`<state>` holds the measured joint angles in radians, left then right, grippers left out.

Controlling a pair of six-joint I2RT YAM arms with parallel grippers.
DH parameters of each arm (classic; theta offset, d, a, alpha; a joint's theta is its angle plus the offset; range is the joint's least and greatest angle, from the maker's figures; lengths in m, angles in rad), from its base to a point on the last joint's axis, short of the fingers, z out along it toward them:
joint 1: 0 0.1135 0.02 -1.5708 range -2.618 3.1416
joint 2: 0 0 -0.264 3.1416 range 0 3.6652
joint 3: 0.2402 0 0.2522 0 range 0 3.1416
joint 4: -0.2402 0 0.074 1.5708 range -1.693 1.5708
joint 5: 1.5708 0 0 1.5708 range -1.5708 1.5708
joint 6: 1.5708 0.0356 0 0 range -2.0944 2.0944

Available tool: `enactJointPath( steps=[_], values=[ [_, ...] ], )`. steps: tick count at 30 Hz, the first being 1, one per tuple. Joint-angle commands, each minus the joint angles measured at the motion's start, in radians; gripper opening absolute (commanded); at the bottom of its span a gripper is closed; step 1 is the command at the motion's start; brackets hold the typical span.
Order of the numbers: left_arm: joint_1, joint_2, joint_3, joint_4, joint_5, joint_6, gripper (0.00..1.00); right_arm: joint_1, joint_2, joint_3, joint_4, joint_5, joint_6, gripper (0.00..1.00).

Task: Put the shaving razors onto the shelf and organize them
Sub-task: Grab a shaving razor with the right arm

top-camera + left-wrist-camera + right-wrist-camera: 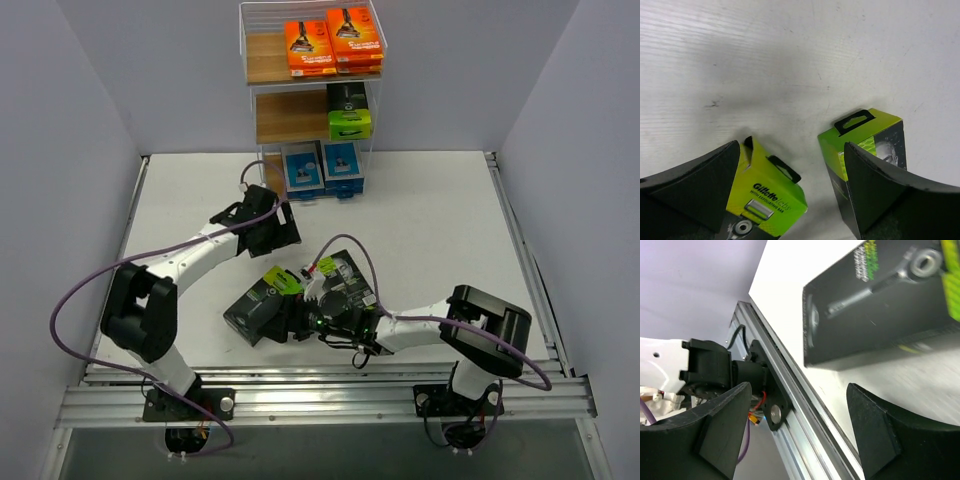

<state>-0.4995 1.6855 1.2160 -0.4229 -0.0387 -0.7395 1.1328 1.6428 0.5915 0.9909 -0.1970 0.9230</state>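
Judging by their look, the two black and lime-green razor packs left on the table (430, 220) are light, stiff cardboard boxes with smooth printed faces. They should not crush under a moderate squeeze, but they could slide on the white surface if nudged. The safest hold is probably across the two long side edges near the middle. The thin hang tab at the lime end looks too flimsy to carry the weight.

The near-left pack (250, 312) lies flat and skewed, touching or almost touching the far-right pack (352, 276). Both sit well short of the shelf (265, 115), whose tiers already hold orange packs (332, 45), one black and green pack (348, 110) and blue packs (322, 168).

The right gripper (294, 322) is low beside these two packs. In its wrist view its jaws are spread with nothing between them, and a black pack (875, 305) lies just ahead of the fingertips, off to one side. I cannot tell which of the two it is.

The left gripper (285, 232) hovers just beyond them, wide open and empty, and both lime ends show between its fingers (695, 187).
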Motion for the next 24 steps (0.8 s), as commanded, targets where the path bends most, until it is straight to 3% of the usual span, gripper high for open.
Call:
enactJointPath(
  steps=[1, 6, 11, 15, 17, 24],
  values=[
    [0.050, -0.110, 0.053, -0.086, -0.070, 0.093, 0.94, -0.004, -0.075, -0.071, 0.019, 0.070, -0.032, 0.72],
    [0.143, -0.237, 0.036, -0.223, -0.147, 0.112, 0.94, -0.034, -0.123, -0.125, -0.024, 0.137, -0.013, 0.68],
    [0.203, -0.351, -0.047, -0.310, -0.151, 0.068, 0.94, -0.059, -0.110, -0.075, -0.219, 0.257, 0.029, 0.63],
    [0.207, -0.470, -0.175, -0.343, -0.127, 0.002, 0.94, -0.103, -0.112, -0.070, -0.331, 0.375, 0.057, 0.69],
    [0.210, -0.509, -0.219, -0.343, -0.095, -0.015, 0.94, -0.148, -0.113, -0.102, -0.292, 0.367, 0.062, 0.76],
    [0.208, -0.651, -0.377, -0.295, -0.001, -0.089, 0.94, -0.370, -0.100, -0.105, -0.290, 0.294, -0.002, 0.80]
  ],
)
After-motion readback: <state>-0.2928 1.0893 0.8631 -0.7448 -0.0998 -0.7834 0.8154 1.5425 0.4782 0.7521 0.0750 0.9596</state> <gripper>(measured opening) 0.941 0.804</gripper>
